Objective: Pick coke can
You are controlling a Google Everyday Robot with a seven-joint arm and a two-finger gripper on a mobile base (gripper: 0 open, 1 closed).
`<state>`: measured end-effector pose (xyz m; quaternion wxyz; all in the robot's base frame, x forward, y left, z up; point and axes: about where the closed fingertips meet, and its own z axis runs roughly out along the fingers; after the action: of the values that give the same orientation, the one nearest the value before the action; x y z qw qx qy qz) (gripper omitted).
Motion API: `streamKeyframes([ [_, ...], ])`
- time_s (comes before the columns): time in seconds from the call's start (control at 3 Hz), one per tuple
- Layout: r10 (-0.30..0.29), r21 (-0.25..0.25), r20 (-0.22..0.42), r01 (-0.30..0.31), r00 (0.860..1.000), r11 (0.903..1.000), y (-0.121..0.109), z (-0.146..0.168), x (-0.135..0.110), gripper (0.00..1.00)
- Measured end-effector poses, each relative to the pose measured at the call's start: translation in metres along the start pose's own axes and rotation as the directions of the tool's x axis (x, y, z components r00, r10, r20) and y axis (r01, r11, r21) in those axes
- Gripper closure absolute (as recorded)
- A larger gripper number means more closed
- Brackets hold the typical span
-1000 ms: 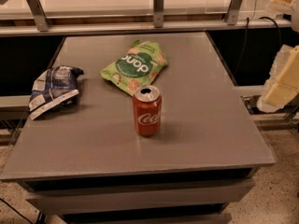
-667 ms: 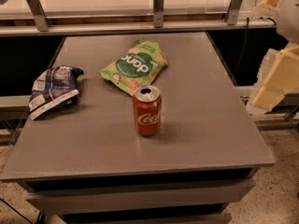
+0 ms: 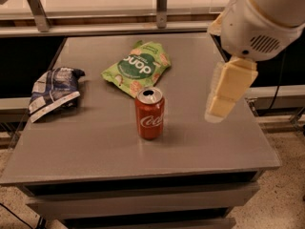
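Observation:
The coke can [image 3: 149, 113] is red with white script and a silver top. It stands upright near the middle of the grey table [image 3: 95, 147], a little toward the front. My gripper [image 3: 224, 97] hangs from the white arm [image 3: 262, 20] at the upper right. It is above the table's right part, to the right of the can and well apart from it. It holds nothing that I can see.
A green snack bag [image 3: 138, 67] lies just behind the can. A dark blue and white snack bag [image 3: 53, 89] lies at the table's left edge. A metal rail with posts [image 3: 162, 6] runs along the back. The floor [image 3: 286, 185] shows at lower right.
The arm has swung in from the right edge toward the left and now hangs over the table's right side, closer to the can. The can and the bags have not moved.

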<state>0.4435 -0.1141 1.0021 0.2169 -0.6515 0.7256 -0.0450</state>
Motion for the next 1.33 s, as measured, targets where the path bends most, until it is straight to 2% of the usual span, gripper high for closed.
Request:
streamKeyframes([
  [0.33,-0.020,-0.051,0.010,0.021,1.000,0.9985,-0.001,0.034,-0.020,0.00],
  [0.67,-0.041,-0.111,0.020,0.043,0.999,0.9929,0.002,0.067,-0.038,0.00],
  [1.0,-0.047,-0.181,0.041,0.053,0.998,0.9820,0.010,0.092,-0.053,0.00],
  [1.33,-0.056,-0.246,0.076,0.073,0.996,0.9665,0.023,0.106,-0.067,0.00],
])
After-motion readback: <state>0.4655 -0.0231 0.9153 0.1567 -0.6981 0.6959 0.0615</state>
